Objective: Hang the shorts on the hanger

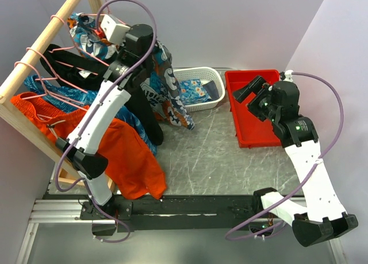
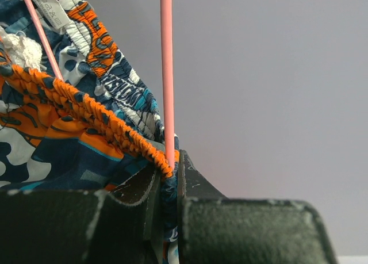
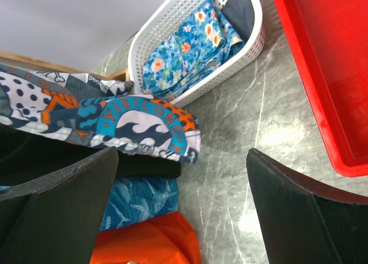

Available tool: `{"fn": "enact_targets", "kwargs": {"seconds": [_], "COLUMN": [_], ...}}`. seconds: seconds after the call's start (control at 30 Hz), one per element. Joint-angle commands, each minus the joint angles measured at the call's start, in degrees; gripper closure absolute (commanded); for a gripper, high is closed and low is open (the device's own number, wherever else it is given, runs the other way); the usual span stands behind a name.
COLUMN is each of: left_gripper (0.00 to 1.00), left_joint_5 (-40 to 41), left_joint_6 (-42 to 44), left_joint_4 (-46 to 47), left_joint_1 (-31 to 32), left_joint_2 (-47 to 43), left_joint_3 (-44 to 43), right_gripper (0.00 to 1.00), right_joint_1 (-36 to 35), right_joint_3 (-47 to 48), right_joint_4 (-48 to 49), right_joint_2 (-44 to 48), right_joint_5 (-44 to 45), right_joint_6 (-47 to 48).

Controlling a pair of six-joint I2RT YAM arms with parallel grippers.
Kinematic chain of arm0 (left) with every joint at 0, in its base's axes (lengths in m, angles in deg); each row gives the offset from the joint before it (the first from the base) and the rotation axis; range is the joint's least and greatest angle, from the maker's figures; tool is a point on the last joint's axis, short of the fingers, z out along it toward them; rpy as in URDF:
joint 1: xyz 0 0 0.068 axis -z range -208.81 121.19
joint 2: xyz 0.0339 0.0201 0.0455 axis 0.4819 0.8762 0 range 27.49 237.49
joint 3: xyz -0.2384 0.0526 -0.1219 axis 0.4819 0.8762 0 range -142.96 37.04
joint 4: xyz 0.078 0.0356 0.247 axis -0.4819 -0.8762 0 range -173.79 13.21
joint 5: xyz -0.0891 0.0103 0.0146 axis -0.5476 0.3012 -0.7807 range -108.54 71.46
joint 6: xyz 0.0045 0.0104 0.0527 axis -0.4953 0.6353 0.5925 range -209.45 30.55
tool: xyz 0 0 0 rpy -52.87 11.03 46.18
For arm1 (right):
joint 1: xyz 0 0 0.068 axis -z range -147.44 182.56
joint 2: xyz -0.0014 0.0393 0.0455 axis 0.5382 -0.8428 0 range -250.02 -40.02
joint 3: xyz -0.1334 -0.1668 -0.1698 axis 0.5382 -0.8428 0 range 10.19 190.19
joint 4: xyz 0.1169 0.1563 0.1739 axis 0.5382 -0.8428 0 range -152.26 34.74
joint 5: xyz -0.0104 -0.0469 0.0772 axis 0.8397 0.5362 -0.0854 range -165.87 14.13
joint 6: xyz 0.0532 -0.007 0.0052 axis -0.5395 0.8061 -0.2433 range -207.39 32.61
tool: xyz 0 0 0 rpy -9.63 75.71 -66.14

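The shorts [image 1: 168,94], patched in orange, teal, navy and white, hang from the top of the rack and drape down to the table. In the left wrist view their orange waistband [image 2: 86,117] runs into my left gripper [image 2: 171,166], which is shut on the fabric. The pink wire of the hanger [image 2: 167,74] rises straight up from the same pinch. From above, the left gripper [image 1: 99,29] sits high by the rack pole, near the pink hanger hooks [image 1: 60,17]. My right gripper [image 3: 183,155] stands open and empty over the red tray, and a leg of the shorts [image 3: 138,123] shows beyond it.
A wooden rack [image 1: 40,51] on the left carries orange shorts [image 1: 126,155], blue leafy shorts [image 1: 75,97] and a black garment [image 1: 146,117]. A white basket [image 1: 195,72] with blue floral cloth stands at the back. Beside it is a red tray [image 1: 253,138].
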Motion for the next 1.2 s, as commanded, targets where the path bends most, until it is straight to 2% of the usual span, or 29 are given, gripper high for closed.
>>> {"fn": "enact_targets", "kwargs": {"seconds": [0.0, 0.67, 1.07, 1.1, 1.17], "left_gripper": [0.99, 0.99, 0.99, 0.97, 0.77], "left_joint_5": [-2.7, -11.3, -15.8, -16.4, -16.9], "left_joint_6": [-0.9, -6.3, -8.6, -8.5, -8.8], "left_joint_4": [0.4, -2.6, -1.3, -1.0, -0.1], "left_joint_1": [-1.9, -11.4, -14.2, -14.2, -14.2], "left_joint_2": [-3.3, -3.8, -6.2, -6.4, -7.6], "left_joint_3": [-1.3, -1.1, 5.1, 5.6, 8.2], "right_gripper": [0.0, 0.0, 0.0, 0.0, 0.0], "right_joint_1": [-0.8, -3.1, -4.3, -4.4, -4.7], "right_joint_3": [2.1, 4.8, 4.7, 4.7, 4.9], "right_joint_4": [0.8, -0.1, 0.2, 0.4, 0.4], "right_joint_2": [-0.6, -2.8, -3.9, -3.8, -4.0], "right_joint_5": [1.1, 2.6, 2.7, 2.7, 2.5], "right_joint_6": [1.2, 1.1, 0.9, 0.8, 0.9]}}
